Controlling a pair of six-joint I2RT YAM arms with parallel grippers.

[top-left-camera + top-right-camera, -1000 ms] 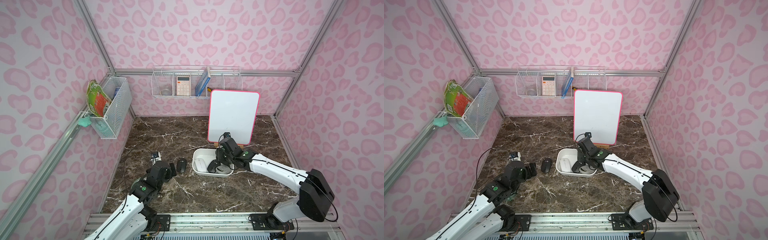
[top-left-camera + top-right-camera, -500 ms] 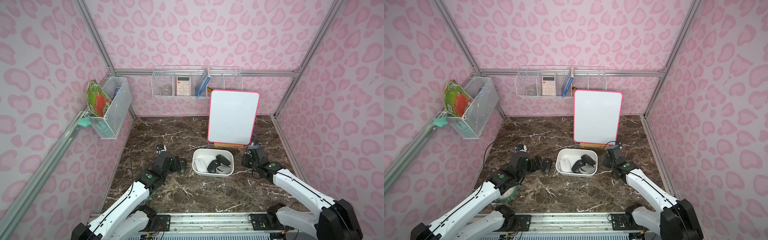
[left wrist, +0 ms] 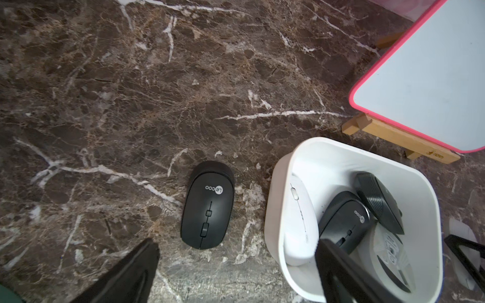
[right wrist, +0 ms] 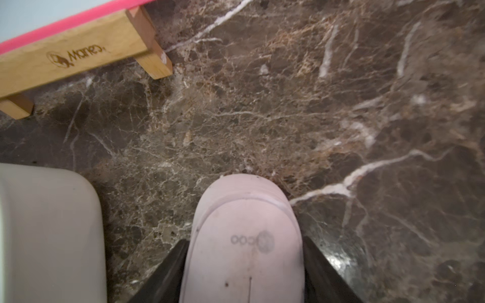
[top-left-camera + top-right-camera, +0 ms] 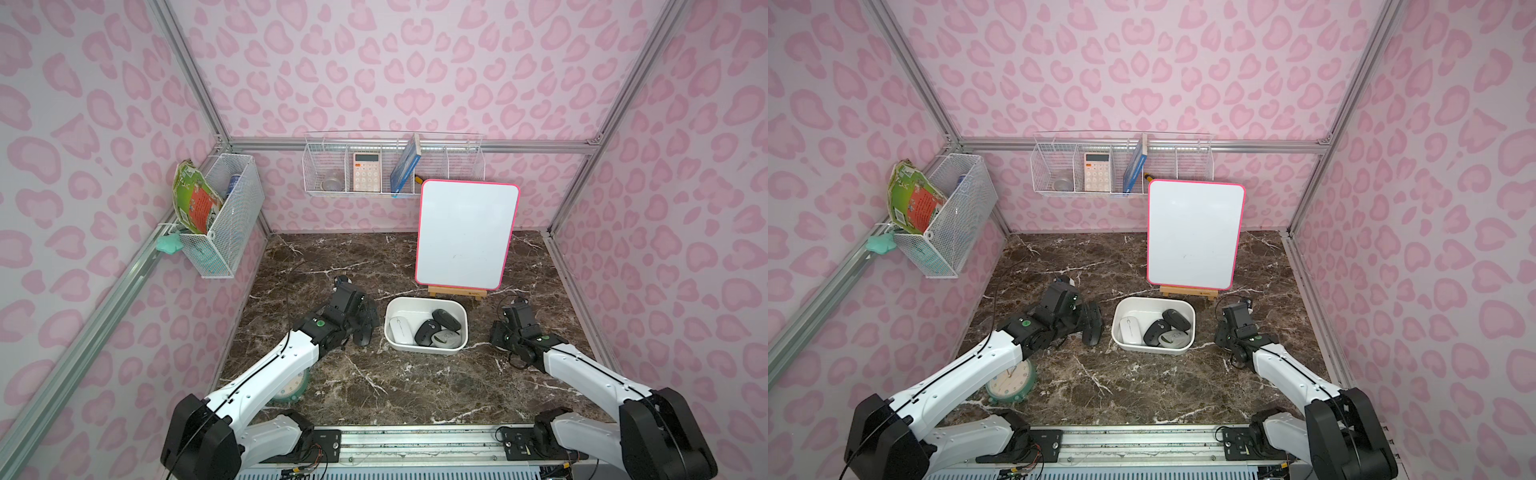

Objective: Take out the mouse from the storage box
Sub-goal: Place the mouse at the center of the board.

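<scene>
The storage box (image 5: 424, 300) (image 5: 1154, 300) (image 3: 273, 225), a shallow white tub, sits mid-table. It holds a white mouse (image 5: 401, 330) (image 3: 299, 223), two black mice (image 5: 426, 332) (image 5: 446, 319) and a grey one lying upside down (image 5: 446, 338). Another black mouse (image 5: 363, 334) (image 3: 207, 207) lies on the marble just left of the box. My left gripper (image 5: 365, 318) (image 3: 236, 262) hovers open above it, one finger over the box's near corner. My right gripper (image 5: 500, 332) (image 4: 244, 240) is low over the table right of the box, shut on a pale white mouse (image 4: 241, 204).
A pink-framed whiteboard (image 5: 465, 232) on a wooden easel (image 4: 78, 47) stands right behind the box. A green clock (image 5: 1011, 380) lies under my left arm. Wire baskets (image 5: 392, 166) (image 5: 224, 216) hang on the back and left walls.
My right gripper has left the box and swung to its right side with the white mouse in it. My left arm has reached forward over the black mouse beside the box.
</scene>
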